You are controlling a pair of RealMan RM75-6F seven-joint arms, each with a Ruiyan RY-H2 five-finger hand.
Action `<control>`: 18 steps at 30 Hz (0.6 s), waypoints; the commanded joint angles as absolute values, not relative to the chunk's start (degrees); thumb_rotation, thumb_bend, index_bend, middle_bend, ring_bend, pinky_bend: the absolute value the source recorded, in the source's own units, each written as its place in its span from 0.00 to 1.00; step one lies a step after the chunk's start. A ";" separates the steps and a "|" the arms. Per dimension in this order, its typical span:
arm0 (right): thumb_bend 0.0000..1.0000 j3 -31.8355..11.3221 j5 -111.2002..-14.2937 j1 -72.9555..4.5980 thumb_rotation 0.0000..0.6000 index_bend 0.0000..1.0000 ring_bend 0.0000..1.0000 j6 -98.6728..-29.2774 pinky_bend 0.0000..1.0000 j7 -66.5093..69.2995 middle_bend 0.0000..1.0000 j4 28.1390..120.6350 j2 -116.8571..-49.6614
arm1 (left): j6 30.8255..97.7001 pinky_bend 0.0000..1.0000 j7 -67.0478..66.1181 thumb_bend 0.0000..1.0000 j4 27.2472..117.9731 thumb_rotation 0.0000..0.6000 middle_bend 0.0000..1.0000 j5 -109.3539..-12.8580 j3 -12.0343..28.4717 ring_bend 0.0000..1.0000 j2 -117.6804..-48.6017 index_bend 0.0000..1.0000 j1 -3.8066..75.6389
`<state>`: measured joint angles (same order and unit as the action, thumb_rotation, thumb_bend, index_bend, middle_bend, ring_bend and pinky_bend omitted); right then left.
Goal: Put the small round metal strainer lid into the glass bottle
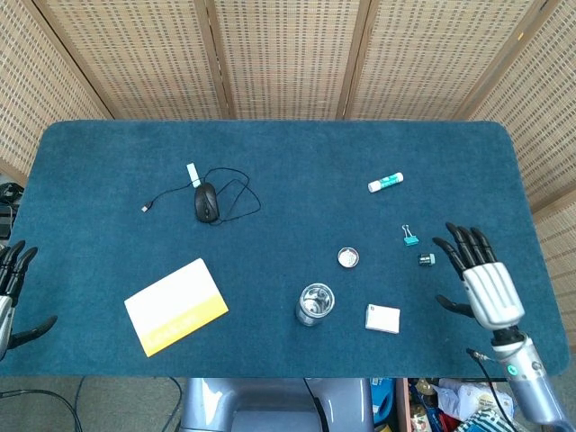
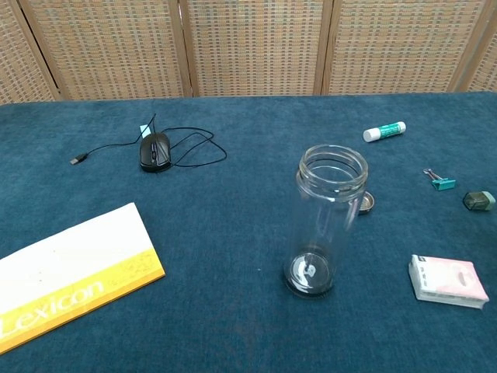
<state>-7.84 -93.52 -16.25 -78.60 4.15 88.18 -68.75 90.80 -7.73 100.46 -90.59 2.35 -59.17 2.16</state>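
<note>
The glass bottle point(image 2: 324, 225) stands upright near the table's point(image 1: 297, 153) front edge; the strainer lid point(image 1: 348, 257) lies just behind it to the right. A booklet point(image 1: 175, 306) lies far left, a computer mouse point(image 1: 206, 202) behind that.

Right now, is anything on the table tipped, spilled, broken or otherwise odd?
Nothing stands out. The glass bottle stands upright and open, the strainer lid lies flat on the cloth just behind it, and both hands, left hand and right hand, are open and empty.
</note>
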 commanded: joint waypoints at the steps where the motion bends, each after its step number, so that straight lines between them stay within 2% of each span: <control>1: 0.11 -11.30 -90.21 -24.49 1.00 0.31 0.00 -68.66 0.00 10.99 0.00 86.34 -70.59 | 89.82 0.00 -8.89 0.05 100.60 1.00 0.00 -89.50 2.82 0.00 -59.75 0.00 2.74; 5: 0.22 -13.00 -85.55 -29.50 1.00 0.42 0.00 -60.93 0.00 10.99 0.00 83.46 -73.95 | 88.43 0.00 -10.05 0.05 100.37 1.00 0.00 -87.78 3.44 0.00 -60.30 0.00 3.47; 8: 0.26 -14.38 -80.18 -33.98 1.00 0.47 0.00 -53.65 0.00 7.99 0.00 80.27 -77.45 | 87.14 0.00 -10.84 0.05 100.23 1.00 0.00 -85.93 4.06 0.00 -60.62 0.00 4.13; 18: 0.38 -15.44 -71.78 -39.94 1.00 0.49 0.00 -48.07 0.00 -0.33 0.00 73.49 -85.89 | 85.37 0.00 -12.28 0.05 100.16 1.00 0.00 -83.53 4.67 0.00 -61.10 0.00 5.15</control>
<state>-15.34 -72.53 -39.15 -48.92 0.80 74.45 -84.87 85.42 -12.24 100.19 -83.58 4.65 -61.07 5.10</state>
